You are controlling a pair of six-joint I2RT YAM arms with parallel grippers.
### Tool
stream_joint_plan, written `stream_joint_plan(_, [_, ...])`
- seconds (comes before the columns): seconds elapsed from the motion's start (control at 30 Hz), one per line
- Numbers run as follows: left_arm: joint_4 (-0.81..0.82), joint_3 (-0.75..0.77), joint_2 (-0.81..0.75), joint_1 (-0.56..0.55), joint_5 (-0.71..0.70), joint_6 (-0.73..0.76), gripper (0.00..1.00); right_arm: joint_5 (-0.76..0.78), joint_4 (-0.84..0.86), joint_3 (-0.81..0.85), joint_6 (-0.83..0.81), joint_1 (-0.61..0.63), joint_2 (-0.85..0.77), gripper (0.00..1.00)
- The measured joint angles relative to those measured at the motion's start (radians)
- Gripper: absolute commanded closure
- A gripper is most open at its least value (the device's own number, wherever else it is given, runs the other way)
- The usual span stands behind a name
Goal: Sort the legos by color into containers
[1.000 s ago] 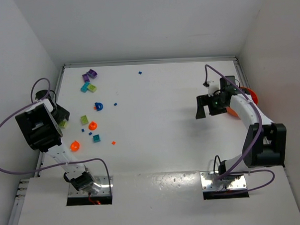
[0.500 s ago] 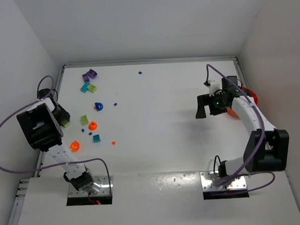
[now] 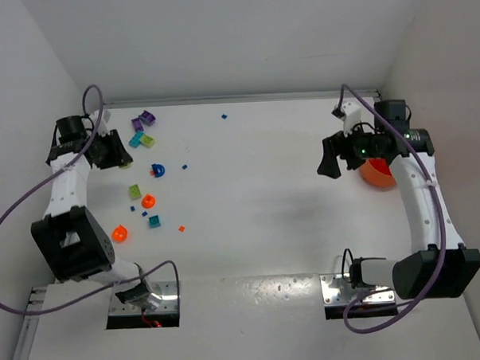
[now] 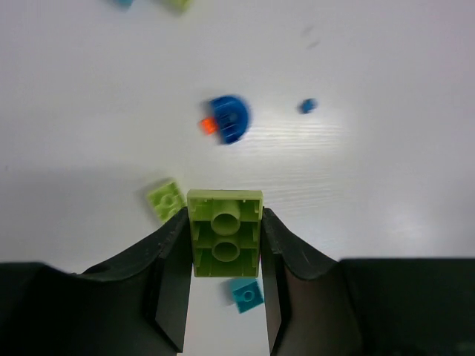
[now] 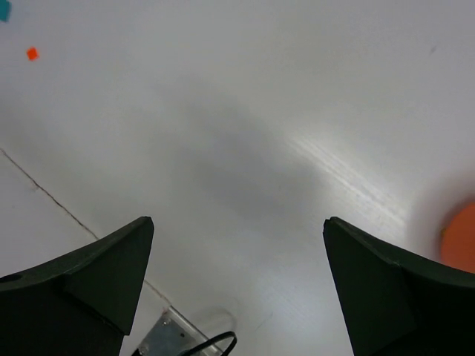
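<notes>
A lime rectangular lego brick (image 4: 225, 231), two round sockets showing, is clamped between the fingers of the left gripper (image 4: 225, 219), held above the white table (image 4: 371, 185) near its far left side. Beneath it lie a second lime lego brick, a teal square lego brick and a round blue lego piece. An orange-red lego speck (image 4: 208, 126) sits right against the blue piece; a blue lego speck (image 4: 307, 106) lies apart. The right gripper (image 5: 237, 226) hangs with jaws spread wide and empty, just beside the large orange round bowl (image 3: 379, 174).
</notes>
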Motion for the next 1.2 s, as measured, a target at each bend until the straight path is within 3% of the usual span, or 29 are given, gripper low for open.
stream_joint_plan(0.2, [-0.008,0.014,-0.274,-0.191,0.159,0.133,1.0,-0.193,-0.109,0.224,0.013,0.002,0.115,0.13])
stream_joint_plan(0.43, [-0.024,0.016,-0.414,-0.505,0.18,0.212,1.0,-0.391,-0.12,0.248,0.185,0.029,0.228,0.16])
stream_joint_plan(0.6, [-0.015,0.016,-0.421,-0.645,0.153,0.195,1.0,-0.522,-0.026,0.231,0.332,0.063,0.227,0.09])
stream_joint_plan(0.73, [0.053,0.016,-0.405,-0.702,0.177,0.122,1.0,-0.624,0.24,0.046,0.594,0.098,0.164,0.09])
stream_joint_plan(0.83, [0.105,0.016,-0.396,-0.75,0.177,0.092,1.0,-0.647,0.372,-0.006,0.755,0.137,0.161,0.09])
stream_joint_plan(1.0, [0.129,0.017,-0.394,-0.801,0.153,0.1,1.0,-0.646,0.451,0.029,0.87,0.209,0.185,0.09])
stream_joint_plan(1.2, [0.122,0.016,-0.391,-0.878,0.095,0.147,1.0,-0.533,0.466,0.03,0.946,0.286,0.19,0.09])
